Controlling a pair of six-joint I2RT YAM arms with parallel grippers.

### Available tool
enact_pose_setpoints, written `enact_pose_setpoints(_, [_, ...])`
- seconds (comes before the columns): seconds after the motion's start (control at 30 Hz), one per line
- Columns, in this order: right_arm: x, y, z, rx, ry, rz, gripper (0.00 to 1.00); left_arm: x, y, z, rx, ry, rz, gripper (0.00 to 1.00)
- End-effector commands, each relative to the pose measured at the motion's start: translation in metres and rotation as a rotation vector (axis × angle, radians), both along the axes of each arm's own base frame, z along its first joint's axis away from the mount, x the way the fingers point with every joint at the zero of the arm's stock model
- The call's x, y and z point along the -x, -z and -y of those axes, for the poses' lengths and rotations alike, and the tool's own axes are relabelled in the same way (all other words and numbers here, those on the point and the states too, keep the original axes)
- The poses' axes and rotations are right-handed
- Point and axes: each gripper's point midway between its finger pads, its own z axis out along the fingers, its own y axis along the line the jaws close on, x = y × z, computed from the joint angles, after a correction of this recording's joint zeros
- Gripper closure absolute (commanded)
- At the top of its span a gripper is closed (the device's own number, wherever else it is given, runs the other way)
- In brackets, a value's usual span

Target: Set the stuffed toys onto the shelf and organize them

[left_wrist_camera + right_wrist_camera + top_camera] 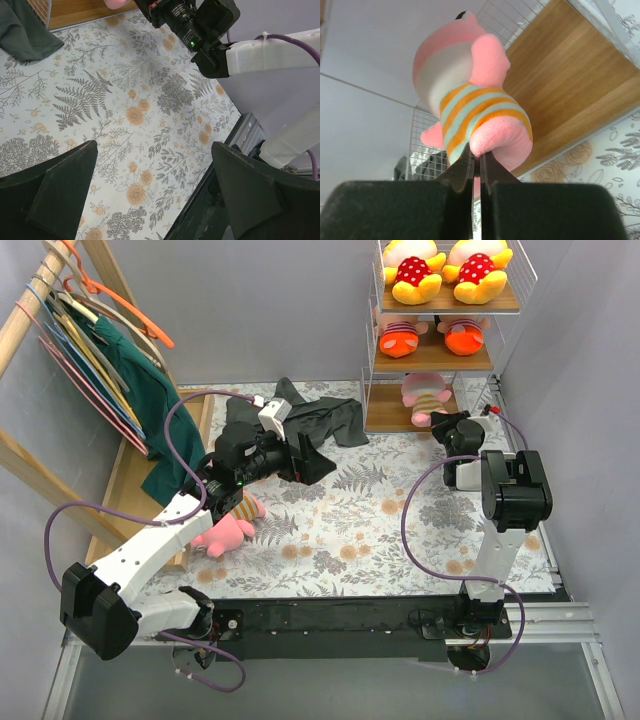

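The shelf (pixel 445 358) stands at the back right. Two yellow dolls in red polka-dot dresses (pixel 445 268) sit on its top board, and two orange-and-pink dolls (pixel 430 336) on the middle one. My right gripper (pixel 452 426) is shut on the leg of a pink striped doll (pixel 428 398) at the front of the bottom board. In the right wrist view the jaws (pixel 477 156) pinch this doll (pixel 480 110) before the board (pixel 570 75). A second pink doll (pixel 225 531) lies on the table under my left arm. My left gripper (pixel 154 147) is open and empty above the tablecloth.
A dark grey garment (pixel 325 420) lies at the back middle, beside my left gripper (pixel 295 458). A slanted wooden clothes rail with hangers (pixel 70 340) fills the left side. The right arm (pixel 260 50) shows in the left wrist view. The table's front rail (pixel 350 615) is near.
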Motion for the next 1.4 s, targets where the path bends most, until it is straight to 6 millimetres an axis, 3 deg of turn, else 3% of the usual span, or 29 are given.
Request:
enact_pose_setpoints(0.0, [-0.010, -0.011, 0.009, 0.020, 0.040, 0.039, 0.98, 0.008, -0.012, -0.002, 0.025, 0.017, 0.039, 0.02])
enact_pose_setpoints(0.3, [-0.017, -0.003, 0.014, 0.042, 0.065, -0.013, 0.95, 0.008, -0.014, -0.002, 0.027, 0.013, 0.043, 0.02])
enact_pose_setpoints(0.37, [-0.017, 0.000, 0.018, 0.032, 0.087, -0.023, 0.94, 0.008, -0.013, -0.002, 0.024, 0.012, 0.043, 0.02])
enact_pose_setpoints(0.4, [-0.018, 0.000, 0.032, 0.032, 0.113, -0.026, 0.93, 0.007, -0.013, -0.002, 0.025, 0.010, 0.044, 0.02])
enact_pose_setpoints(0.63, [-0.019, 0.006, 0.038, 0.038, 0.136, -0.062, 0.85, 0.007, -0.012, -0.003, 0.022, 0.007, 0.043, 0.02])
enact_pose_setpoints(0.8, [-0.021, -0.002, 0.038, 0.070, 0.113, -0.052, 0.60, 0.007, -0.011, -0.002, 0.021, 0.008, 0.039, 0.02])
enact_pose_setpoints(0.93, [-0.016, -0.022, 0.039, 0.088, 0.082, -0.011, 0.44, 0.005, -0.010, -0.003, 0.015, 0.000, 0.039, 0.02])
enact_pose_setpoints(1.13, [0.023, -0.035, 0.036, 0.047, 0.059, -0.034, 0.41, -0.001, -0.005, -0.007, -0.001, -0.046, 0.025, 0.02])
enact_pose_setpoints(1.17, [0.033, -0.024, 0.032, 0.029, 0.045, -0.076, 0.41, -0.005, -0.005, -0.010, -0.010, -0.070, 0.027, 0.02])
enact_pose_setpoints(1.2, [0.039, -0.030, 0.030, 0.017, 0.037, -0.074, 0.41, -0.007, -0.002, -0.012, -0.027, -0.086, 0.017, 0.02])
enact_pose_setpoints(1.27, [0.063, -0.011, 0.021, -0.026, 0.002, -0.147, 0.41, -0.019, 0.003, -0.025, -0.074, -0.193, -0.010, 0.02])
enact_pose_setpoints(1.33, [0.078, -0.013, 0.005, -0.052, -0.076, -0.146, 0.41, -0.030, 0.004, -0.038, -0.107, -0.301, -0.052, 0.02])
enact_pose_setpoints(1.37, [0.088, -0.005, -0.001, -0.059, -0.104, -0.167, 0.42, -0.027, 0.019, -0.046, -0.165, -0.333, -0.106, 0.02])
